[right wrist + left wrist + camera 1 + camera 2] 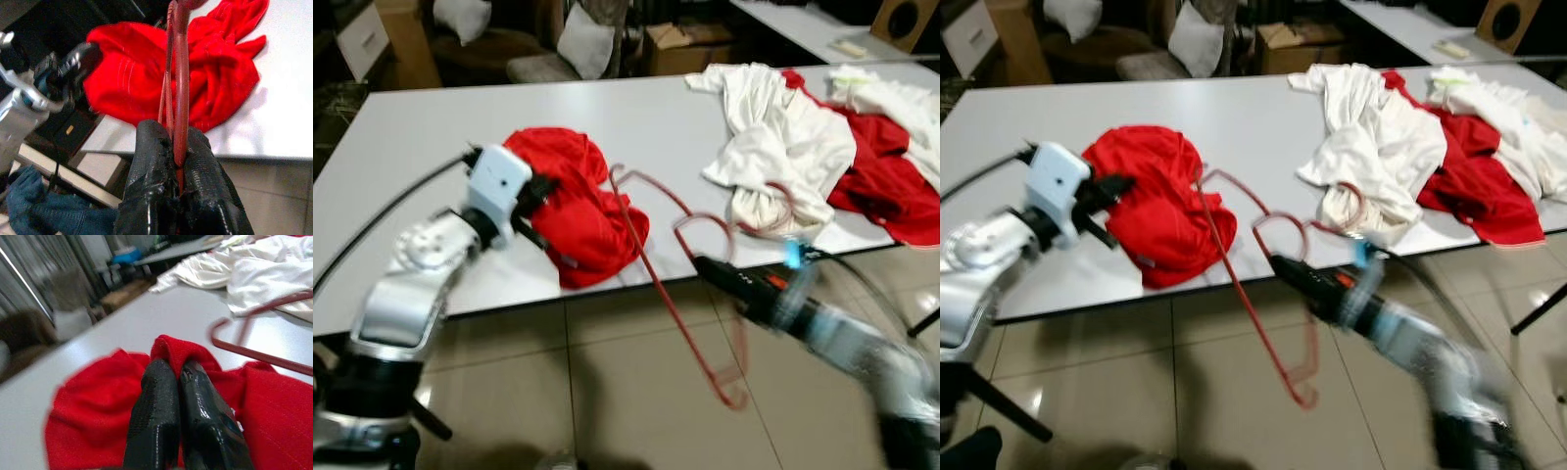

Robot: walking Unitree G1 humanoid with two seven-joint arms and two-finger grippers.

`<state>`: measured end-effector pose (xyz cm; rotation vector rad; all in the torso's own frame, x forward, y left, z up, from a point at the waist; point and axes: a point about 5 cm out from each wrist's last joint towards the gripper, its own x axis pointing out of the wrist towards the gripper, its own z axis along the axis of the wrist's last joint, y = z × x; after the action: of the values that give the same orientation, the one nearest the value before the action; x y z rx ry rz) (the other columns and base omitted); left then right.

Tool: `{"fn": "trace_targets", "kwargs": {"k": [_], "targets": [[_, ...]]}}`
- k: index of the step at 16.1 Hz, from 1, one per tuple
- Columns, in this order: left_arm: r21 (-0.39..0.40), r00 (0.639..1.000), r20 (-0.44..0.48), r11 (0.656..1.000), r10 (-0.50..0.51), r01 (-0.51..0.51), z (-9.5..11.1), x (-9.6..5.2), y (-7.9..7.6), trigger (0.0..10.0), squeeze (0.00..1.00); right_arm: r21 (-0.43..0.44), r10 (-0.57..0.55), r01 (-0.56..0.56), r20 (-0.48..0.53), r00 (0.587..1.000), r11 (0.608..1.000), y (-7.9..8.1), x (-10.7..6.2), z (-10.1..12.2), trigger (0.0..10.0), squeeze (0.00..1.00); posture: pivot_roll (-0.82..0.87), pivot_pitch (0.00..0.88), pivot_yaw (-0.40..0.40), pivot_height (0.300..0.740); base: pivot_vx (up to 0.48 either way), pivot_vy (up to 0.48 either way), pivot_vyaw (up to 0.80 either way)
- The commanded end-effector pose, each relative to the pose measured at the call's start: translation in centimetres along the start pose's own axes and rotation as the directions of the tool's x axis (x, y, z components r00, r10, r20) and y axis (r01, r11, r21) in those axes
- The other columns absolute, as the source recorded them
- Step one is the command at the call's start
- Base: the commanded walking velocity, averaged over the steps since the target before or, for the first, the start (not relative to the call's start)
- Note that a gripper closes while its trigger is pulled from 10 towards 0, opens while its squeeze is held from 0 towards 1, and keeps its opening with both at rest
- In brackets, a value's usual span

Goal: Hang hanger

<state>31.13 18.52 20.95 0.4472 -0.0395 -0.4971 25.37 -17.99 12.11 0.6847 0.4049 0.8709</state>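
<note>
A thin red wire hanger (656,279) slants from the table's front edge down over the floor, one end by a crumpled red garment (587,211). My right gripper (703,264) is shut on the hanger; in the right wrist view its fingers (151,161) clamp the red wire (181,73). My left gripper (540,194) is at the garment's left side, shut on a fold of the red cloth (176,350), with the fingertips (159,377) pressed together.
The white table (431,127) carries a heap of white and red clothes (803,147) at the right. Chairs with cushions (582,39) and a cardboard box (680,44) stand behind it. Tiled floor (607,392) lies in front.
</note>
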Motion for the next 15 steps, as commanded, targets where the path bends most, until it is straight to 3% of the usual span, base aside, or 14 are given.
{"fn": "trace_targets", "kwargs": {"k": [1,3,5,8,12,14,15], "targets": [[0.096,0.996,0.079,0.995,-0.032,0.025,1.9,0.1,-0.2,0.0,0.0,0.013,0.046,-0.045,-0.044,0.998,0.999,0.7,-0.2,-0.4,10.0,0.0,-0.04,0.0,-0.01,0.74,0.0,0.0,0.0],[0.213,0.983,0.138,0.973,-0.117,0.086,3.6,0.1,-1.1,0.0,0.0,0.068,0.06,-0.053,-0.096,0.994,0.996,0.6,-0.4,-0.9,10.0,0.0,-0.04,0.0,-0.021,0.74,0.0,0.0,0.0],[0.24,0.975,0.17,0.966,-0.142,0.099,4.4,0.1,-1.4,0.0,0.0,0.078,0.031,-0.02,-0.141,0.99,0.997,0.2,-0.3,-1.1,10.0,0.0,-0.04,0.0,-0.034,0.74,0.0,0.0,0.0],[0.334,0.929,0.184,0.909,-0.322,0.249,5.1,-0.6,-3.2,0.0,0.0,0.104,-0.03,0.046,-0.155,0.987,0.994,-1.0,-0.1,-0.7,10.0,0.0,-0.03,0.0,-0.054,0.74,0.0,0.0,0.0],[0.385,0.918,0.243,0.9,-0.314,0.206,6.2,-0.6,-2.9,0.0,0.0,0.196,-0.079,0.111,-0.164,0.983,0.974,-2.1,0.5,-0.5,10.0,0.0,-0.01,0.0,-0.071,0.74,0.0,0.0,0.0],[0.396,0.89,0.266,0.883,-0.371,0.25,6.7,-0.8,-3.5,0.0,0.0,0.245,-0.139,0.169,-0.137,0.981,0.955,-3.1,0.9,-0.3,10.0,0.0,-0.01,0.0,-0.072,0.74,0.0,0.0,0.0],[0.398,0.859,0.264,0.861,-0.439,0.318,6.8,-1.0,-4.4,0.0,0.0,0.32,-0.153,0.156,-0.033,0.988,0.935,-3.4,1.4,0.7,10.0,0.0,-0.01,0.0,-0.072,0.74,0.0,0.0,0.0]]}}
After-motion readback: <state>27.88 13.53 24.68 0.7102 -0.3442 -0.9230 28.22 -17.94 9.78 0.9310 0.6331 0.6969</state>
